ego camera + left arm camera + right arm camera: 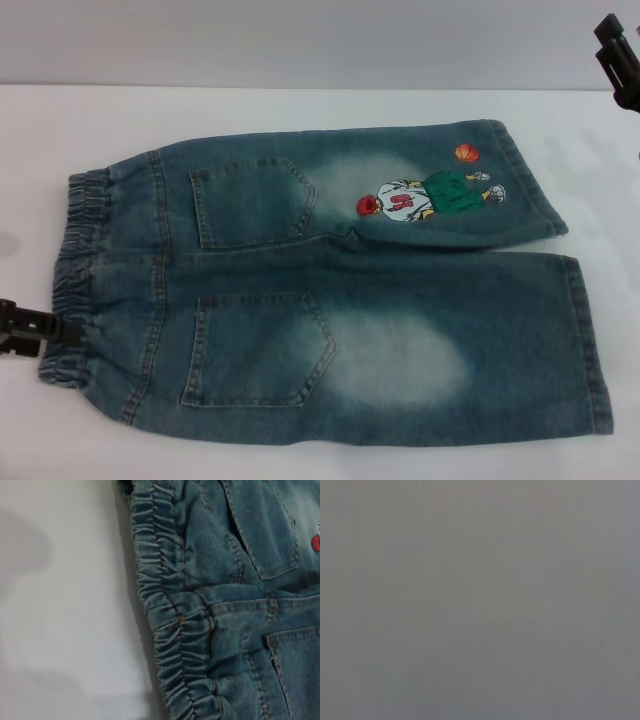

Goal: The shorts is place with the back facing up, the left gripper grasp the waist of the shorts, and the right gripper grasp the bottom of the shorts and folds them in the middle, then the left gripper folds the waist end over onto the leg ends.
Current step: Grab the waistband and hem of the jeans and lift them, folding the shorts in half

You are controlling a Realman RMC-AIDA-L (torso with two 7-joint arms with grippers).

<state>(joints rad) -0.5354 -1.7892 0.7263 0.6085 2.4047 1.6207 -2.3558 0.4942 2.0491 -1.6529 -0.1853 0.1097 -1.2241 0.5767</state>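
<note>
The shorts [330,290] lie flat on the white table, back up, with both patch pockets showing. The ruffled waist of the shorts [75,270] is at the left; the left wrist view shows it close up [170,605]. The bottom of the shorts, the two leg ends [590,340], points right. An embroidered basketball player [425,195] sits on the far leg. My left gripper [40,330] is at the near end of the waist band, touching or just over its edge. My right gripper [620,55] hangs high at the far right, away from the cloth.
The white table [300,110] extends around the shorts, with a bare strip behind them and to the right of the hems. The right wrist view shows only a plain grey surface.
</note>
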